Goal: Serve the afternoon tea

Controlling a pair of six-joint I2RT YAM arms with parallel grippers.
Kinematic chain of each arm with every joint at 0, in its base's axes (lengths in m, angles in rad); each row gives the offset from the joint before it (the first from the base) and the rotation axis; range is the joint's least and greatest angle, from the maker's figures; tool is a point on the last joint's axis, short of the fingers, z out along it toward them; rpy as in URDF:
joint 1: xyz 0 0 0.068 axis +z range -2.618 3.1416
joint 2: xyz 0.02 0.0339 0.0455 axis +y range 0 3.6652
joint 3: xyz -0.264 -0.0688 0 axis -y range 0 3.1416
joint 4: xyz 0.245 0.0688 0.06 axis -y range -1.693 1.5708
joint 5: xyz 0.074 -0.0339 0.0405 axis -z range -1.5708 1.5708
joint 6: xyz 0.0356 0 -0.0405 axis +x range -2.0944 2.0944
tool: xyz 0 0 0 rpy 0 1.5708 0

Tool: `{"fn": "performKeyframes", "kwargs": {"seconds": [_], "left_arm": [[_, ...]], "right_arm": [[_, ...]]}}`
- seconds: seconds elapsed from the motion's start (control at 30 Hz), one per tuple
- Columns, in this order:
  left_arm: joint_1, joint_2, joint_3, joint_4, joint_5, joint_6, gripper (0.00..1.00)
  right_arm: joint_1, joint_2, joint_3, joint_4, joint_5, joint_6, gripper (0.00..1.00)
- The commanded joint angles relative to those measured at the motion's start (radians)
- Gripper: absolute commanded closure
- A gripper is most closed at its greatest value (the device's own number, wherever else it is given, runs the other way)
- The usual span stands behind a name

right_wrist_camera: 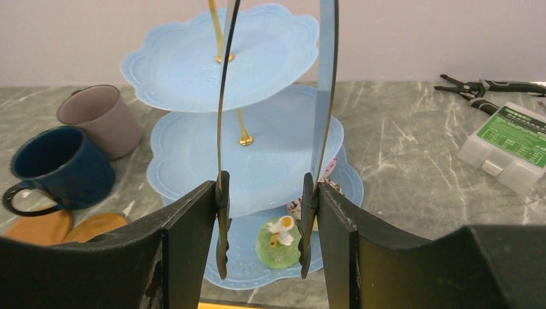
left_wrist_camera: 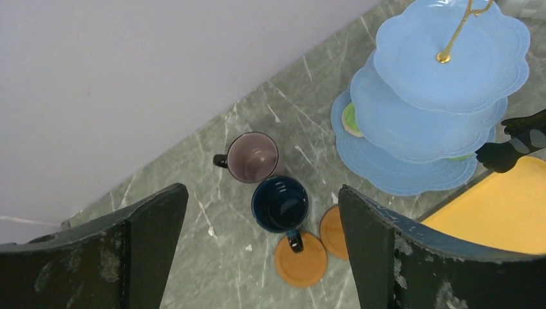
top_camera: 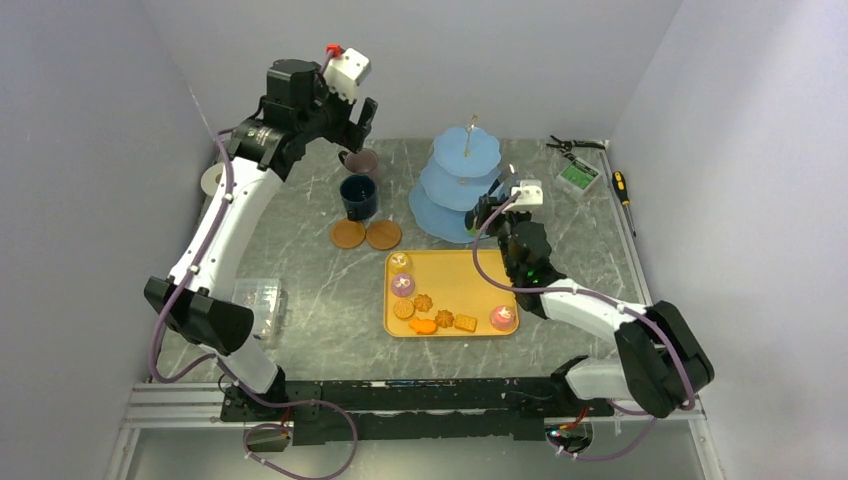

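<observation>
The light-blue three-tier stand point(top_camera: 460, 185) stands at the back centre. On its bottom tier lies a green doughnut point(right_wrist_camera: 273, 243) with other sweets point(right_wrist_camera: 296, 207) behind it. My right gripper point(right_wrist_camera: 267, 193) holds the black tongs point(right_wrist_camera: 222, 219), whose tips stand apart either side of the green doughnut. The yellow tray point(top_camera: 450, 270) holds a pink cupcake point(top_camera: 503, 318), a purple doughnut point(top_camera: 403, 285) and orange biscuits point(top_camera: 440, 322). The dark-blue mug point(left_wrist_camera: 280, 205), the mauve mug point(left_wrist_camera: 253, 156) and two brown coasters point(left_wrist_camera: 301, 261) sit on the table. My left gripper point(left_wrist_camera: 261, 193) is open and empty, high above them.
Pliers point(top_camera: 575, 145), a green-labelled box point(top_camera: 578, 177) and a screwdriver point(top_camera: 622, 187) lie at the back right. A white tape roll point(top_camera: 212, 180) sits by the left wall. A clear plastic box point(top_camera: 262, 300) lies at the front left. Walls close in three sides.
</observation>
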Motion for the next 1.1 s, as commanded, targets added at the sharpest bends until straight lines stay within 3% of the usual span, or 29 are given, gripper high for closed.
{"fn": "performKeyframes", "kwargs": {"seconds": [0.0,0.23,0.37,0.77,1.07], "left_arm": [[0.029,0.008,0.101,-0.194,0.011,-0.030,0.07],[0.107,-0.006,0.101,-0.291,0.069,-0.079,0.07],[0.128,0.015,0.109,-0.351,0.076,-0.093,0.07],[0.182,0.059,0.145,-0.460,0.084,-0.128,0.07],[0.216,0.034,0.092,-0.421,0.133,-0.139,0.07]], "right_arm": [[0.047,-0.088,-0.015,-0.053,-0.009,-0.013,0.41],[0.298,-0.279,-0.044,-0.231,0.059,0.047,0.41],[0.406,-0.294,-0.038,-0.260,0.077,0.097,0.41],[0.444,0.093,0.193,-0.138,-0.030,0.032,0.40],[0.419,0.237,0.270,-0.102,-0.071,0.023,0.40]]}}
